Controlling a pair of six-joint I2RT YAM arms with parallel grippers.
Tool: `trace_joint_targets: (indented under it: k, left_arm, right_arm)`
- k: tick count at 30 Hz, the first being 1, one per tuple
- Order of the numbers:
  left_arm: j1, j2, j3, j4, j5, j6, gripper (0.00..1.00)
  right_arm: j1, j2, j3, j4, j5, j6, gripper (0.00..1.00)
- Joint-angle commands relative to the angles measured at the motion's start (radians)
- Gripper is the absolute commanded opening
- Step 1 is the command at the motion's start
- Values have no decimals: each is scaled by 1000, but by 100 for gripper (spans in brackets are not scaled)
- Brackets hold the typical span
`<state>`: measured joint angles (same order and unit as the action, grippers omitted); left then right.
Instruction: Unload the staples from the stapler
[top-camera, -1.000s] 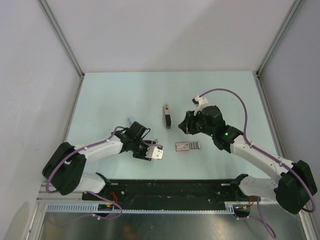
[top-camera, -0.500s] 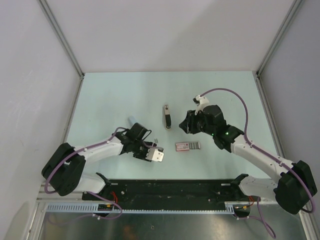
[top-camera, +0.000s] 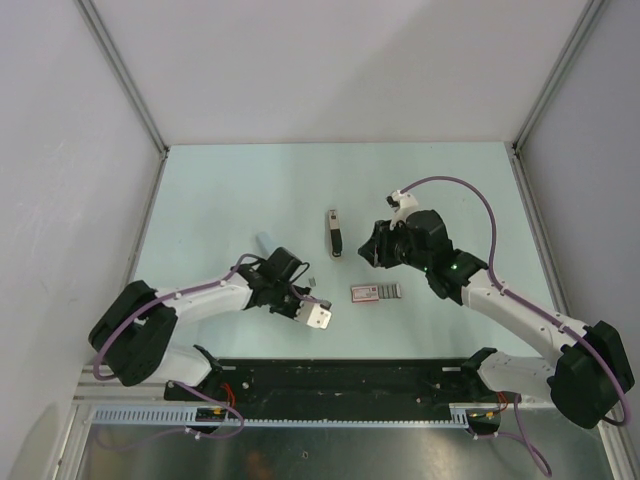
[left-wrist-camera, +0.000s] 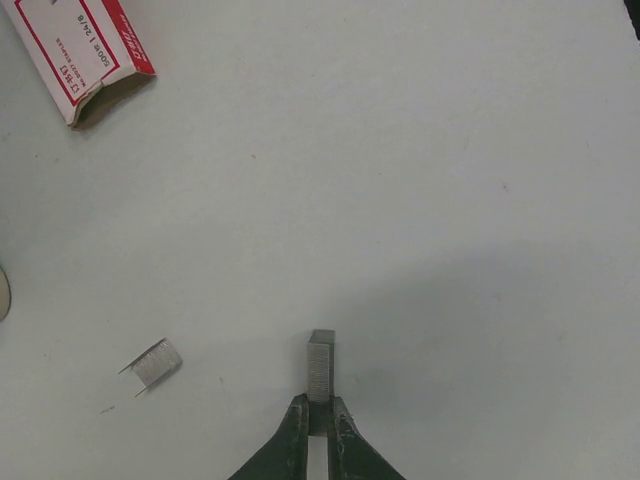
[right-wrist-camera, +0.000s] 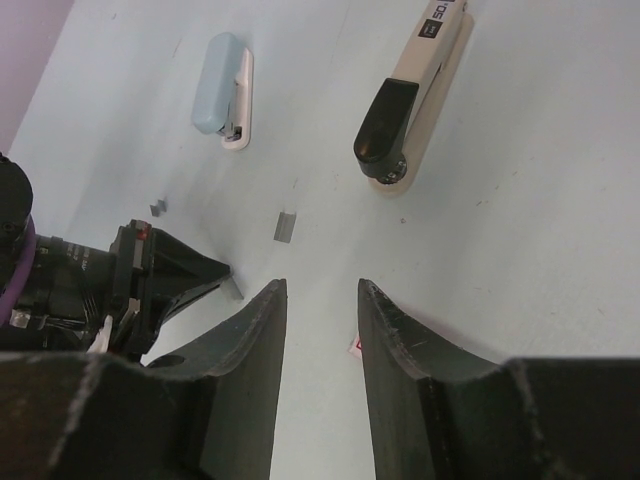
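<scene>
1. The right gripper (right-wrist-camera: 320, 292) has its two fingers spread apart. It holds nothing.
2. A loose bit of staples (right-wrist-camera: 286, 226) lies flat just ahead of those fingers.
3. The stapler (right-wrist-camera: 428, 90) lies on the table (top-camera: 240, 190) a little farther ahead and to the right. The right gripper is near the stapler but does not touch it. A black piece shows on top of its cream body.
4. A blue stapler (right-wrist-camera: 222, 88) lies ahead and to the left, apart from the cream one.
5. The left gripper (left-wrist-camera: 319, 415) is squeezed together on a strip of staples (left-wrist-camera: 320, 365). The strip sticks out past its fingertips.
6. The same loose bit of staples lies near the left gripper, off to its left and apart from it.
7. A red and white box (left-wrist-camera: 80, 45) lies farther ahead and to the left of the left gripper.
8. The stapler is well away from the left gripper, off to its left.
</scene>
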<state>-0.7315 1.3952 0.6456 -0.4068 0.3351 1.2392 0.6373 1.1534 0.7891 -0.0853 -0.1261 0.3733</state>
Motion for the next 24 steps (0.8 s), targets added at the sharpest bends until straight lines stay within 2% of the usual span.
trace_joint_targets:
  k: [1,9,15,21,24]
  left_arm:
    - [-7,42,-8,-78,-44,29,11]
    - [-8,-15,85,-76,-144,-33,5]
    - [-7,-187,167,-68,-239,-20,3]
    - [-15,-461,133,-39,-170,154,4]
    - [-36,-567,66,6,-136,244,4]
  right_arm:
    - [-5,-29,-1,13,-11,4,39]
    - [-7,-25,-1,34,-70,19,39]
    - [-42,19,4,114,-273,79,41]
    - [-51,90,31,226,-498,148,50]
    - [-16,101,62,223,-522,137,54]
